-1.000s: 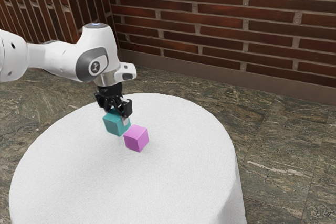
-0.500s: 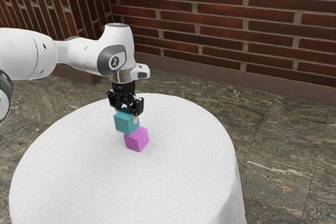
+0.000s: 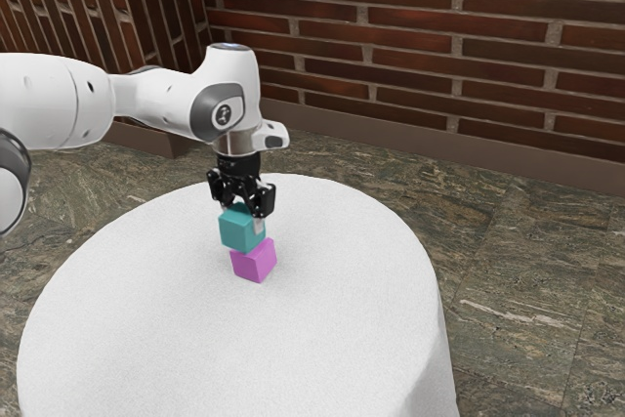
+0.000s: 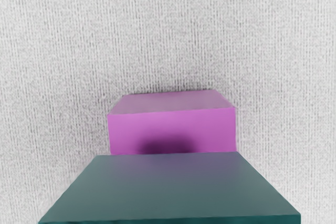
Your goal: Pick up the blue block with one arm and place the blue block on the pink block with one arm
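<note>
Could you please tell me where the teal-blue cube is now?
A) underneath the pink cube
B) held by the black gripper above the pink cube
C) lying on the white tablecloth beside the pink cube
B: the black two-finger gripper is shut on the teal-blue cube, holding it over the pink cube.

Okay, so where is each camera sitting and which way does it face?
Exterior view: beside the arm, above table height, facing the brick wall; the arm reaches in from the exterior view's left, gripper shut on the blue block over the pink block on the table.
Wrist view: mounted at the gripper, looking down at the blue block under it, the pink block beyond.
Shared: both blocks and the table.
</note>
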